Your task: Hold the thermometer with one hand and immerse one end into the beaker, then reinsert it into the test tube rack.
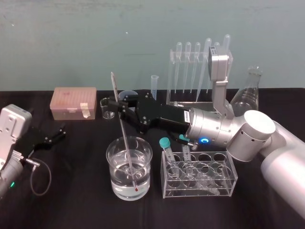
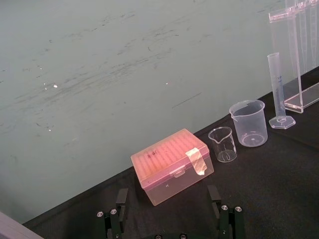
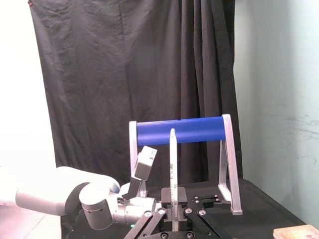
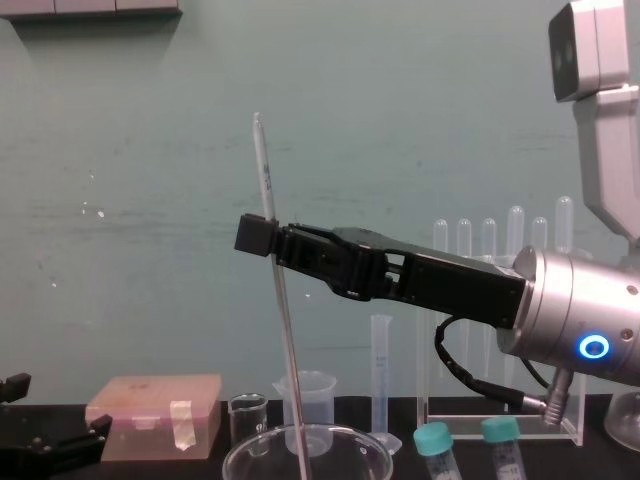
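My right gripper reaches in from the right and is shut on the thermometer, a long thin glass rod that leans slightly. Its red lower tip sits under water near the bottom of the wide glass beaker at the table's front centre. In the chest view the gripper grips the thermometer about a third of the way down, above the beaker's rim. The right wrist view shows the rod rising from between the fingers. The tall acrylic test tube rack stands behind with pipettes. My left gripper rests open at the left.
A pink tip box and a tiny glass beaker sit at the back left. A graduated cylinder and a conical flask stand at the back. A low clear rack with teal-capped tubes is right of the beaker.
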